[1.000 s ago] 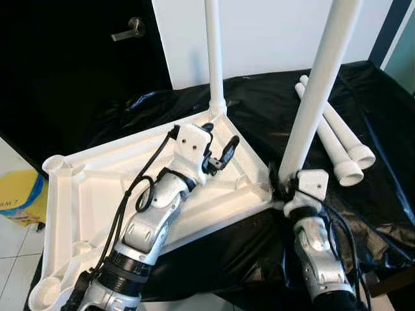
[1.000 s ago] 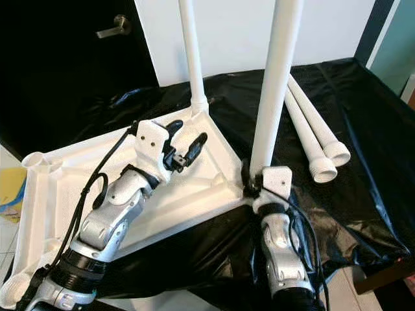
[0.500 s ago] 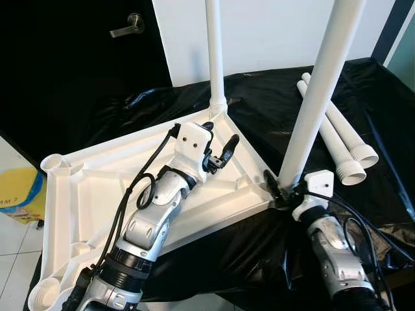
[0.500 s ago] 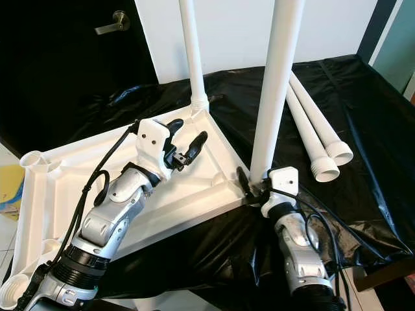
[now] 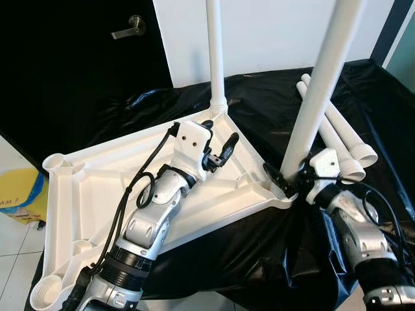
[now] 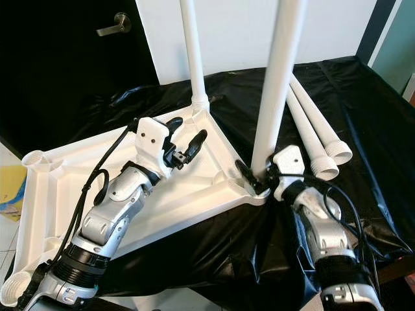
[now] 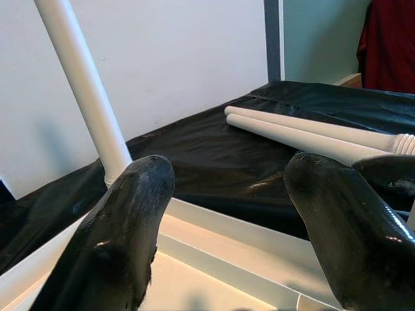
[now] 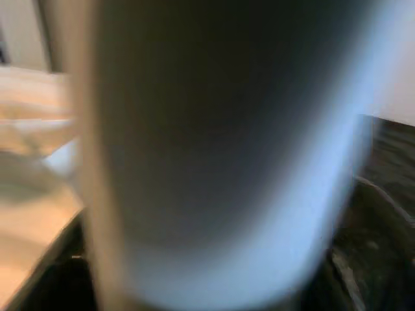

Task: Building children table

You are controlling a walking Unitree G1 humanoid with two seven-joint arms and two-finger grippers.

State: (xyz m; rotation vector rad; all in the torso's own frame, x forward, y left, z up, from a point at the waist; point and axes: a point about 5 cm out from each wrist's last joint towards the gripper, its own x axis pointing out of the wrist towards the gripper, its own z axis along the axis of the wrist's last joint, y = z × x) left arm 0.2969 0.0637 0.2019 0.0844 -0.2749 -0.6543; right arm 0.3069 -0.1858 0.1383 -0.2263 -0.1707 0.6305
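Note:
The white tabletop (image 5: pixel 97 188) lies upside down on black plastic sheeting. One white leg (image 5: pixel 216 65) stands upright in its far corner. A second leg (image 5: pixel 318 91) stands in the near right corner, looming close and blurred as the leg (image 8: pixel 214 149) in the right wrist view. My right gripper (image 5: pixel 290 183) is shut on this leg's base, one black finger lying over the corner. My left gripper (image 5: pixel 220 135) hovers open over the tabletop's middle, holding nothing; in its wrist view the far leg (image 7: pixel 84 91) stands left of both fingers.
Two loose white legs (image 5: pixel 337 129) lie side by side on the sheeting at the right. A dark door with a lever handle (image 5: pixel 130 27) stands behind on the left. A yellow object (image 5: pixel 19 194) sits on the tiled floor at the left.
My right arm has swung out to the right around the near leg's base, still gripping it. The left arm has stayed where it was.

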